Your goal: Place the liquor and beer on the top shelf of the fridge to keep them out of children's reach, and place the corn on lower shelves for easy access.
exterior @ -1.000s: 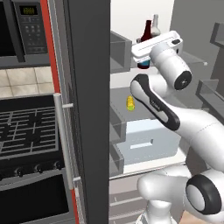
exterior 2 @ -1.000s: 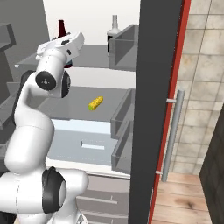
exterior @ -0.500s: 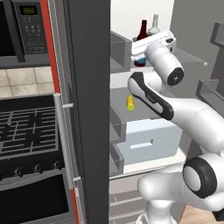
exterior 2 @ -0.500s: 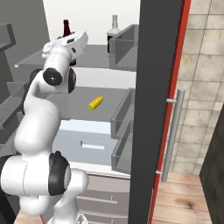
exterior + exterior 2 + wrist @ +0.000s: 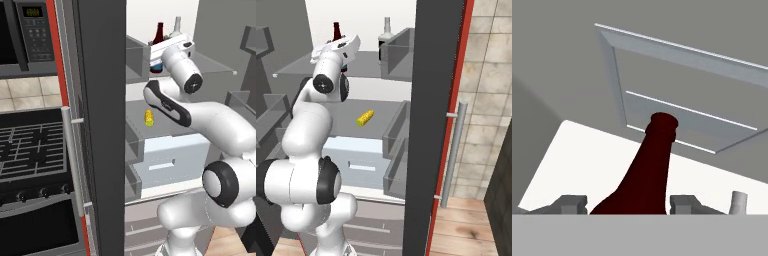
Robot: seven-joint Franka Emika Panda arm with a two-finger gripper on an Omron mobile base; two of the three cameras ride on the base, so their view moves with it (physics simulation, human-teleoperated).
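Two dark finger tips (image 5: 574,203) stand on either side of the beer (image 5: 645,175) in the hand view, one at each flank of its red-brown shoulder, with the long neck rising between them. The gripper (image 5: 630,204) is grasping the beer, its jaws closed against the body of the bottle.

From the left base view the gripper (image 5: 159,56) sits at the top shelf (image 5: 220,65) of the fridge (image 5: 102,125), and the beer (image 5: 159,34) stands upright there, its neck showing above the white hand. The right base view shows the same bottle (image 5: 336,31) rising just behind the hand, near the left side of the top shelf (image 5: 303,66).

The liquor (image 5: 385,37) stands upright on the same shelf, apart from the beer and nearer the right side of the shelf as the right base view has it. In the left base view the liquor (image 5: 176,27) shows just beside the beer, its slim pale neck above the arm. A pale stub at the lower right of the hand view is probably its neck, though that is hard to tell.

The corn (image 5: 365,118) lies on its side on one of the lower shelves (image 5: 388,107), well below the gripper and clear of the arm, above the white drawer (image 5: 358,160). In the left base view the corn (image 5: 148,118) lies near the left edge of that shelf.
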